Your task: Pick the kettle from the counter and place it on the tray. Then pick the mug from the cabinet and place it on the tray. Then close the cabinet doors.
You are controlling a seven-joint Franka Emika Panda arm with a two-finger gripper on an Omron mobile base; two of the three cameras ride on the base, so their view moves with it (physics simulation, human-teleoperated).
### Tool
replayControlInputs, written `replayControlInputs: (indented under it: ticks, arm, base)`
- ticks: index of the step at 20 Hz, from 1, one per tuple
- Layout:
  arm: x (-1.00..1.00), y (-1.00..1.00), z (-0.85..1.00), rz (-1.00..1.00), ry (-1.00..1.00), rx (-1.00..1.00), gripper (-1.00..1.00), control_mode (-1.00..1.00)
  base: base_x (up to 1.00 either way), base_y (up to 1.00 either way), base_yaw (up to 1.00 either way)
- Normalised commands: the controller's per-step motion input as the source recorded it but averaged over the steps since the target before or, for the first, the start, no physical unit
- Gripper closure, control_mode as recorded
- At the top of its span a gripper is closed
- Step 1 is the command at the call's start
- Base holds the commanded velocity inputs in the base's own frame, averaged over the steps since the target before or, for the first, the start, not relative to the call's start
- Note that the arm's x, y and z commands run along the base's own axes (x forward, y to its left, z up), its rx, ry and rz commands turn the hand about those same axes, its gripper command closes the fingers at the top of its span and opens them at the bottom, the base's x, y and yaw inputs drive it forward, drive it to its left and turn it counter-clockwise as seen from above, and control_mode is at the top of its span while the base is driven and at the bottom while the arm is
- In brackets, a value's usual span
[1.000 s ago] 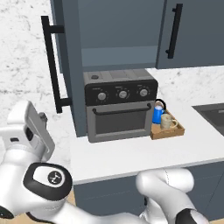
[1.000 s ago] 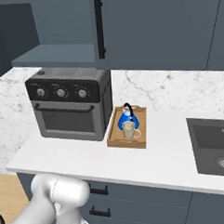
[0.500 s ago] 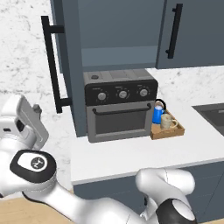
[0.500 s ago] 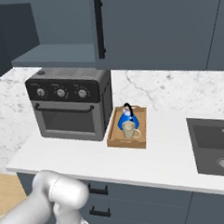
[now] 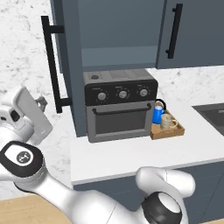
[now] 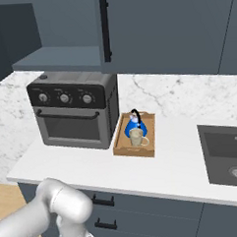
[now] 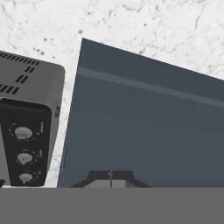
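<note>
The blue kettle (image 5: 158,113) (image 6: 134,123) and the beige mug (image 5: 166,122) (image 6: 137,137) both stand in the wooden tray (image 5: 177,132) (image 6: 133,150) on the white counter (image 5: 131,153) (image 6: 177,161). The cabinet (image 5: 118,26) (image 6: 52,30) has its left door (image 5: 70,65) (image 7: 144,127) swung open toward me, black bar handle (image 5: 51,65) on its outer side. The right door (image 5: 192,30) is closed. My gripper (image 5: 40,103) (image 7: 110,176) is shut and empty, left of the open door at about handle-bottom height, facing its flat outer panel close up.
A black-and-grey toaster oven (image 5: 120,105) (image 6: 71,110) (image 7: 26,131) stands under the open cabinet, left of the tray. A sink (image 6: 225,149) is set into the counter at the right. My own arm's elbow (image 5: 22,159) bulks at the lower left.
My hand has risen a little beside the open door and the elbow has swung left. Door, kettle, mug and tray have not moved.
</note>
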Motion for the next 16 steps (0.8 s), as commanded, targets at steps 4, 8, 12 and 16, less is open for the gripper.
replayControlInputs:
  ticks: [4,8,12,16]
  arm:
    - [0.13,-0.4,0.22,-0.14,0.04,-0.01,1.0,-1.0]
    - [0.39,-0.85,0.07,-0.02,0.03,-0.05,1.0,-1.0]
    - [0.14,-1.0,0.15,0.0,0.0,-0.06,1.0,-1.0]
    - [0.0,-1.0,0.2,0.0,-0.01,-0.06,1.0,-1.0]
  base:
    - [0.0,0.0,0.0]
    - [0.0,0.0,0.0]
    - [0.0,0.0,0.0]
    - [0.0,0.0,0.0]
